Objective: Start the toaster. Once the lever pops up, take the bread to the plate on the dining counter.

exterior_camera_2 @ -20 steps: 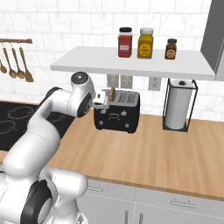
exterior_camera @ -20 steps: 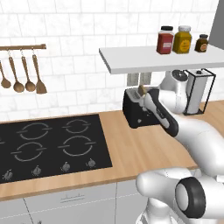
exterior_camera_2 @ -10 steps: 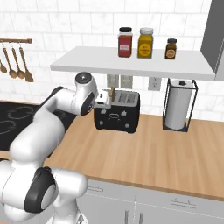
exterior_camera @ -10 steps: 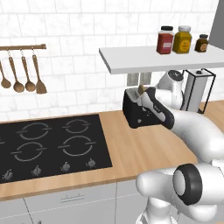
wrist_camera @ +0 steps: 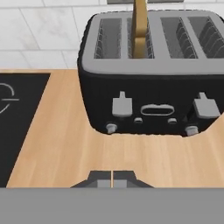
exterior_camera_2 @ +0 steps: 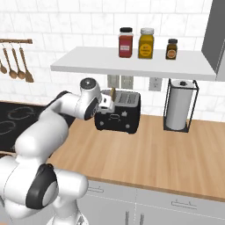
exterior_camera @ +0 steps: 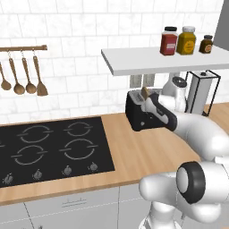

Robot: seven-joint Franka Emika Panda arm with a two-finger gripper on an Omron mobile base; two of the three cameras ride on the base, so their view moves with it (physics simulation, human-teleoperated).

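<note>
Gripper is hovering clenched, empty, near the toaster; its stiff lever needs pressing. The bread, light and brittle, wants edge-gripping.

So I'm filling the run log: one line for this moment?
gripper: shut, empty, facing toaster | bread: upright in slot | lever: untouched

Claw fully closed, empty; arm outstretched fwd, wrist angled down.

- one toaster with two levers
- one bread slice
- three jars
- four hanging utensils
- one paper towel roll
- one hob
</note>
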